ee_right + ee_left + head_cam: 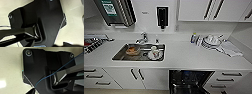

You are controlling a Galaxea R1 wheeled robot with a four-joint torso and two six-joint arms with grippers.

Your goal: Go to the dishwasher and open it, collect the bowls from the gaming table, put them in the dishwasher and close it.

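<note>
Left to right along the counter [184,56]: the sink [119,56] (holding dishes), then the dishwasher [190,81] below, right of centre, its door open on dark racks. Neither gripper's grip could be judged, nor which arm stood nearer.

The robot's own wide dark plate [47,18] and the jointed bar [13,33] beside it hang above a pale, speckled floor [73,32] catching soft glare.

Sink [119,57]: brushed metal being shown, dull sheen
Worktop [189,56]: smooth white, matt
Cabinet doors [124,77]: glossy white
Dishwasher [190,81]: dark interior being seen
Towel [231,50]: cloth
</note>
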